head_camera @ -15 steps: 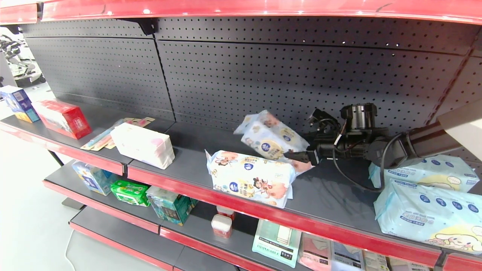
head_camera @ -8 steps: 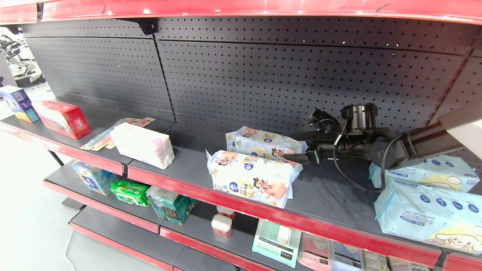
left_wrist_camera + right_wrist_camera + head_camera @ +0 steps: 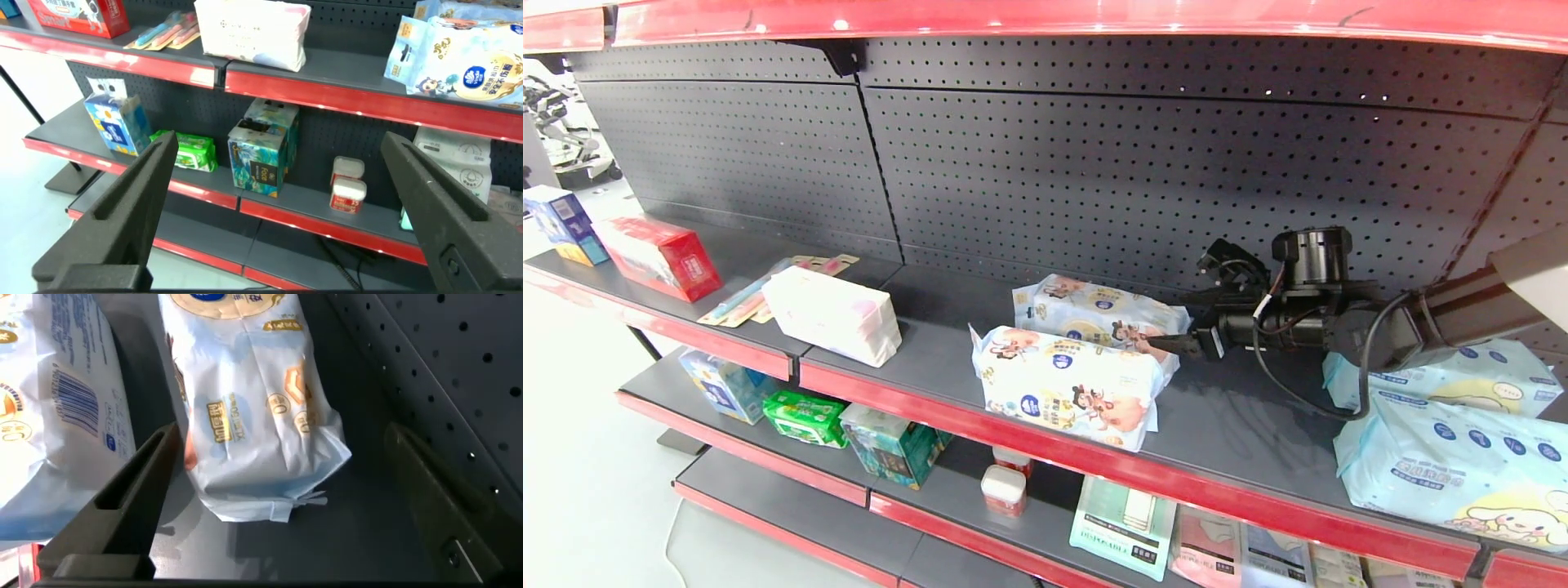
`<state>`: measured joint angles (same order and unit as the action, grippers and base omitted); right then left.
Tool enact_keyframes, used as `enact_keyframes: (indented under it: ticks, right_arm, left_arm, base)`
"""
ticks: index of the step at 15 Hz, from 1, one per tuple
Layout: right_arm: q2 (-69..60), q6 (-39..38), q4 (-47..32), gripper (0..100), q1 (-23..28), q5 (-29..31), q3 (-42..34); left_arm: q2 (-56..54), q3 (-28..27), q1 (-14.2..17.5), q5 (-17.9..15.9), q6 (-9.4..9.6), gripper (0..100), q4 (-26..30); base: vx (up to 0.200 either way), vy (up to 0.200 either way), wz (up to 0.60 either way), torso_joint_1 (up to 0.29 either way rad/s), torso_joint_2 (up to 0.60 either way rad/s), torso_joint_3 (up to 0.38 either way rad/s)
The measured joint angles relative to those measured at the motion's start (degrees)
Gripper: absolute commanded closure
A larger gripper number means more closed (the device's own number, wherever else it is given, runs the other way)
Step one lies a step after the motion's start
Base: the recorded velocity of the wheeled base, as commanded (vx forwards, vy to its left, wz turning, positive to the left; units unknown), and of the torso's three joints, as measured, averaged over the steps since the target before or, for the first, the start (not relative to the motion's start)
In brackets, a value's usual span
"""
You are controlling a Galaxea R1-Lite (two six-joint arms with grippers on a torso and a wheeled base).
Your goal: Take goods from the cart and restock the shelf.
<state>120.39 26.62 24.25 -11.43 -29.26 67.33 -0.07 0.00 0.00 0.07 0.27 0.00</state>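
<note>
Rear wipes pack (image 3: 1094, 314) flat on the shelf (image 3: 1241, 425), close to the pegboard (image 3: 1094, 163), long side against the front wipes pack (image 3: 1066, 384), the latter along the red front edge. At the rear pack's right end, the right gripper (image 3: 1180, 331), held level just above the board. Seen from the right wrist, jaws spread wide around the sealed end of the same pack (image 3: 253, 433): 1 finger (image 3: 122, 506) just beside the wrapper, the other (image 3: 441, 506) apart from it, nothing clamped.

Left gripper (image 3: 278, 140) lower down, facing the lower shelves, jaws wide apart, nothing between them. Beyond it, on a lower board, a green pack (image 3: 189, 151), a teal box (image 3: 263, 147) and 2 small red-and-white jars (image 3: 347, 186).

Farther left on the upper board, a white tissue pack (image 3: 833, 314), a toothbrush card (image 3: 768, 290) partly behind it, then a red box (image 3: 662, 255) and a blue box (image 3: 560, 220) at the far end. Below the arm, 2 pale blue packs (image 3: 1445, 441), 1 behind the other.
</note>
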Motion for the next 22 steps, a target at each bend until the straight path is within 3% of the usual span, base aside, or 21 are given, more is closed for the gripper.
enact_keyframes:
  ticks: [10,16,22]
  right_arm:
    - [0.48,-1.06,-0.02,0,1.21,3.45,0.39]
    - [-1.23,-1.3,0.06,0,0.94,2.63,-2.56]
    - [-8.62,-9.76,0.09,0,0.69,2.66,-8.27]
  left_arm:
    - [0.0,0.0,0.0,-0.02,0.0,0,0.0]
    - [0.0,0.0,0.0,0.0,-0.02,0,0.0]
    - [0.0,0.0,0.0,0.0,-0.02,0,0.0]
  base:
    - [0.0,0.0,0.0,0.0,0.0,0.0]
    - [0.0,0.0,0.0,0.0,0.0,0.0]
    - [0.0,0.0,0.0,0.0,0.0,0.0]
